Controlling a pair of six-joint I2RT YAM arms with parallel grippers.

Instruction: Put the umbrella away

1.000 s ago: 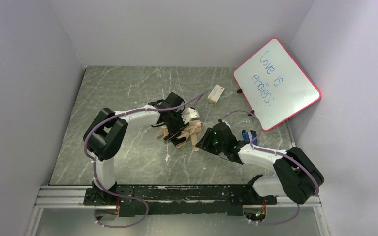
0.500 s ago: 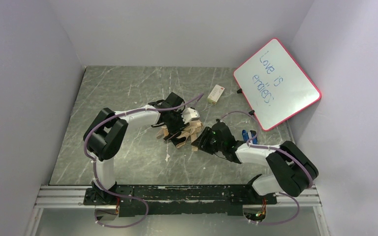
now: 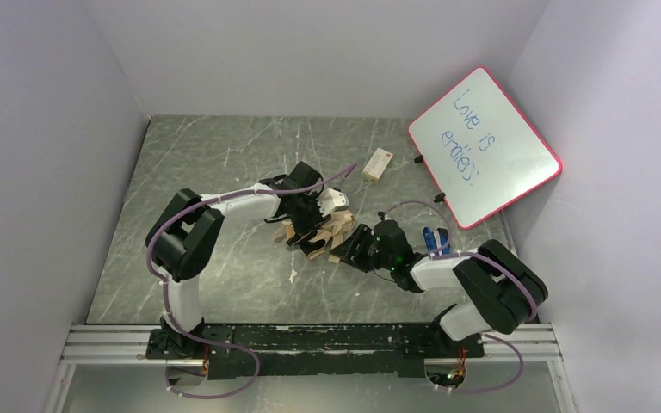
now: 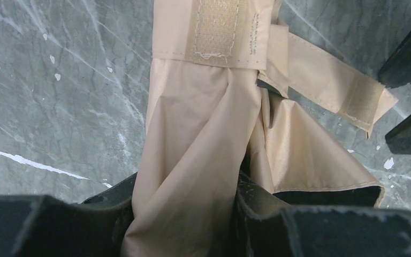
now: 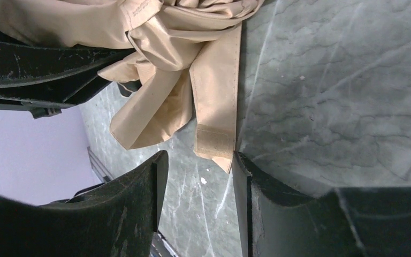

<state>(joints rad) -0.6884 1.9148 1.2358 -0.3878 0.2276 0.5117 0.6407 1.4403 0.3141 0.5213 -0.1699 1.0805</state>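
- Left wrist view: left gripper [image 4: 184, 214] is clamped on the bunched tan canopy of the umbrella [image 4: 192, 134]. The strap [image 4: 332, 80] trails loose to the right, flat on the stone. Looks like the gather-and-fasten step: canopy bundled, strap not yet wrapped.
- Right wrist view: right gripper [image 5: 199, 160] has its jaws apart, nothing pinched. The strap's velcro end sits right at their mouth; can't tell if it touches. The next move probably calls for closing on that thin floppy tip, then winding it round the bundle while the left holds. Easy to miss, since it lies flat.
- Top view: the umbrella lies mid-table, left gripper on it, right gripper just beside its right end.
- Grey marble-look table [image 3: 224, 163], plain pale walls. Pink-framed whiteboard [image 3: 484, 146] leans at the far right, small white box [image 3: 378, 163] near it, blue object [image 3: 433, 238] by the right arm.
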